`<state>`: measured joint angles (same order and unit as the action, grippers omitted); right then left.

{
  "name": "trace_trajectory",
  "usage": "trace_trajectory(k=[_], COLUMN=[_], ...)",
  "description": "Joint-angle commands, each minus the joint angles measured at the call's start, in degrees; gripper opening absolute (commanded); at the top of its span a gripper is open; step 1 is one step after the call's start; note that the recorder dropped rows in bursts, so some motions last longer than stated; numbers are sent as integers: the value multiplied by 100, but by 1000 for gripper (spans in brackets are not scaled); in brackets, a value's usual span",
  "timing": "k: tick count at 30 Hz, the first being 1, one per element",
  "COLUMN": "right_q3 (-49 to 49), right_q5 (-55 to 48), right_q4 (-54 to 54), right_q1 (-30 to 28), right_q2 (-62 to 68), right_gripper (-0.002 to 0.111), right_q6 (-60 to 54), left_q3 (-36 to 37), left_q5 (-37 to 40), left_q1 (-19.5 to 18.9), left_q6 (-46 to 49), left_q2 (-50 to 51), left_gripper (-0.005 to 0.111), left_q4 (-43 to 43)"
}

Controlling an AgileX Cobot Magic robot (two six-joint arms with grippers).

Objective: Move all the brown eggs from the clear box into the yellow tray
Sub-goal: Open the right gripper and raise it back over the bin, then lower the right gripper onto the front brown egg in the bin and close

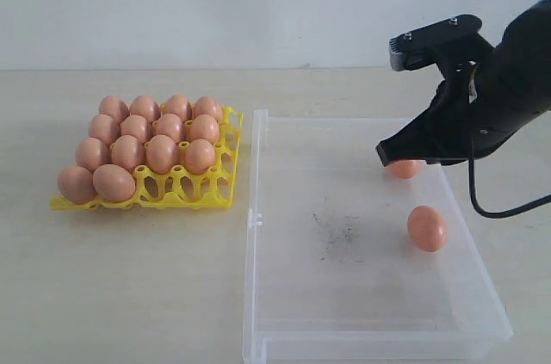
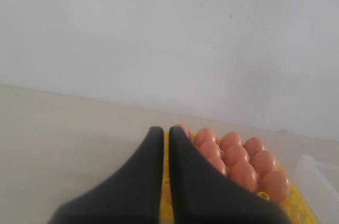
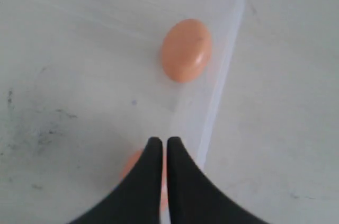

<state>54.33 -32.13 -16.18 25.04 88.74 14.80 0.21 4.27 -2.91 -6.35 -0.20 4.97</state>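
Note:
Several brown eggs (image 1: 146,144) fill most cups of the yellow tray (image 1: 207,196) on the left. Two brown eggs lie in the clear box (image 1: 255,209): one (image 1: 427,228) near its right wall, the other (image 1: 405,169) farther back. My right gripper (image 1: 383,155) hovers over the nearer egg, shut and empty. In the right wrist view its fingertips (image 3: 161,142) partly hide this egg (image 3: 130,166), and the other egg (image 3: 186,50) lies beyond near the box's back corner. My left gripper (image 2: 163,130) is shut on nothing, with the tray ahead of it; the exterior view does not show it.
Dark scuff marks (image 1: 340,231) stain the box floor. The tray and box stand side by side on a pale table (image 1: 129,295) with a white wall behind. A black cable (image 1: 508,209) hangs from the right arm beside the box's right wall.

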Motion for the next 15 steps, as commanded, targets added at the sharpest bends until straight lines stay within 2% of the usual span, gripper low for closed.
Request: trace_trajectory(k=[1, 5, 10, 12, 15], right_q3=[49, 38, 38, 38, 38], right_q5=[-655, -934, -898, -898, -786], right_q4=[461, 819, 1341, 1428, 1428], right_q1=[-52, -52, -52, -52, -52], right_q2=[-4, -4, 53, 211, 606], right_gripper=[0, 12, 42, 47, 47], right_q6=[-296, -270, -293, -293, -319], left_q3=[-21, -21, -21, -21, -21], left_q5=[-32, -32, -32, -32, -32], left_q1=[22, 22, 22, 22, 22], left_q6=[-7, -7, -7, -7, -7], left_q2=[20, 20, 20, 20, 20], left_gripper=[4, 4, 4, 4, 4], left_q4=[3, 3, 3, 3, 3])
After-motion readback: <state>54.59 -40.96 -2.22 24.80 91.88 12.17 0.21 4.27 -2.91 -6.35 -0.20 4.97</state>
